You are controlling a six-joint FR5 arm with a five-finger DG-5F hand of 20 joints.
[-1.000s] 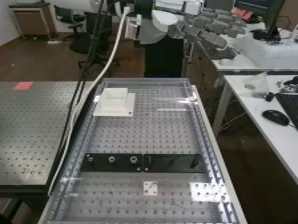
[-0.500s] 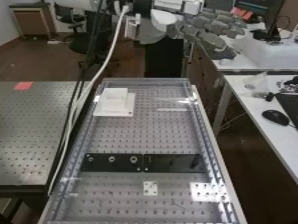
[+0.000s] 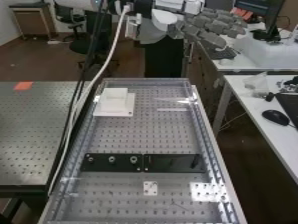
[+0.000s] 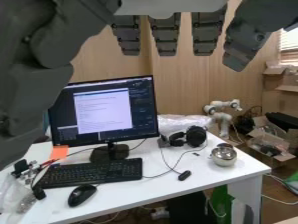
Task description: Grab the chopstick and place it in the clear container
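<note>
The dark grey hand (image 3: pixel 211 27) is held high beyond the bench's far end, to the right, its fingers spread and fairly straight with nothing between them. Straight fingers of the hand (image 4: pixel 166 35) and its large thumb also hang into the wrist view. On the bench, right of the white block, lies a thin pale strip (image 3: pixel 173 109); I cannot tell whether it is a chopstick or a reflection. A clear sheet or shallow clear tray with raised edges (image 3: pixel 214 150) covers the perforated bench top; whether it is the container is unclear.
A white stepped block (image 3: pixel 114 104) stands at the bench's far left; two black plates (image 3: pixel 112 162) cross its middle. A white cable (image 3: pixel 106 65) hangs along the left edge. Beside the bench is a desk (image 3: pixel 249 102) with a mouse; the wrist view has a monitor (image 4: pixel 103 107) and metal pot (image 4: pixel 223 156).
</note>
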